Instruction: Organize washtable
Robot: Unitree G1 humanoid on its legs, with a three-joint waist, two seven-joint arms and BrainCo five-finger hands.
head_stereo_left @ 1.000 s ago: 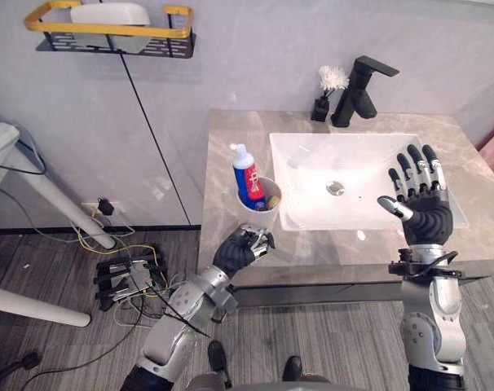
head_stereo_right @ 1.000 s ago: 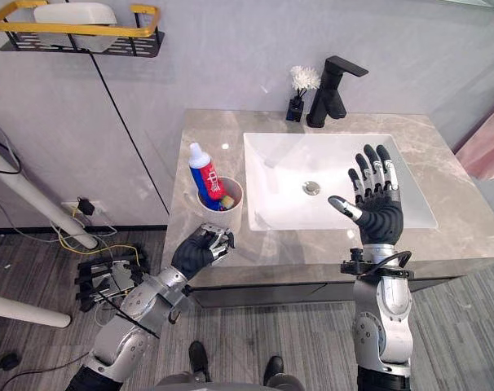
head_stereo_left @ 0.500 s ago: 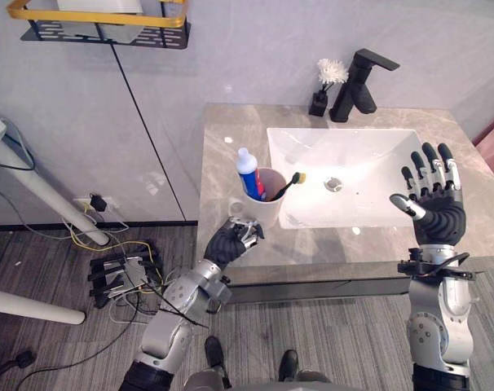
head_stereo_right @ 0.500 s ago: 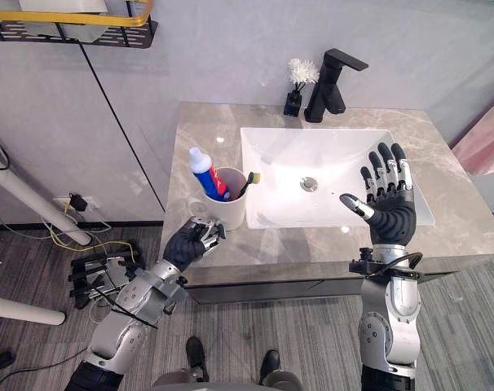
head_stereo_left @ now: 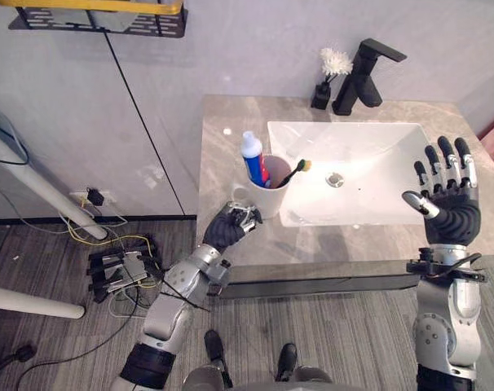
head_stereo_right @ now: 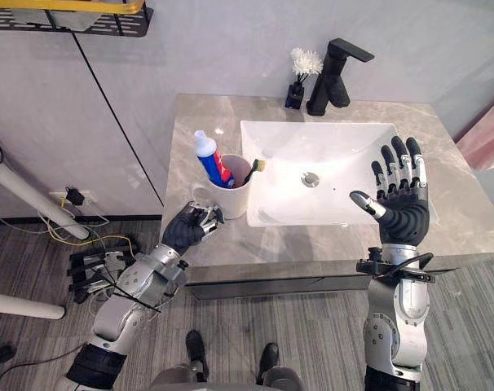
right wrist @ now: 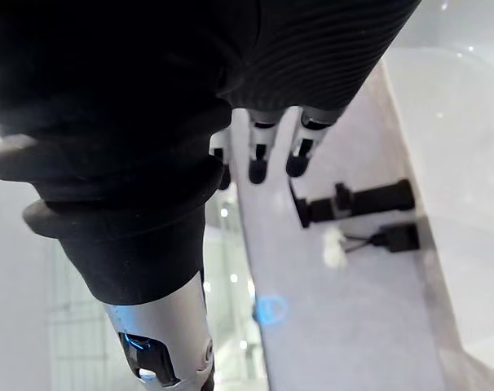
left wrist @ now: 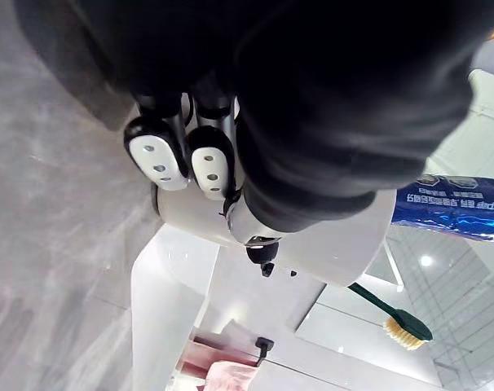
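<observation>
Cup (head_stereo_left: 267, 194) is sitting about as high as a second ago, still on the countertop (head_stereo_left: 218, 155) just beside the sink's (head_stereo_left: 377, 138) left edge. Toothpaste tube (head_stereo_left: 253, 159) is standing in it; toothbrush (head_stereo_left: 294, 171) is leaning out over the basin. Left hand (head_stereo_left: 227, 228) is curling its fingers (left wrist: 157, 155) round the cup's handle. Right hand (head_stereo_left: 448, 208) is hovering above the sink's front right, fingers straight and spread, holding nothing. Faucet (head_stereo_left: 363, 69) is standing at the back.

countertop (head_stereo_left: 222, 159): polished stone | sink (head_stereo_left: 373, 155): glossy white | faucet (head_stereo_left: 363, 73): matt black | cup (head_stereo_left: 271, 198): smooth white
</observation>
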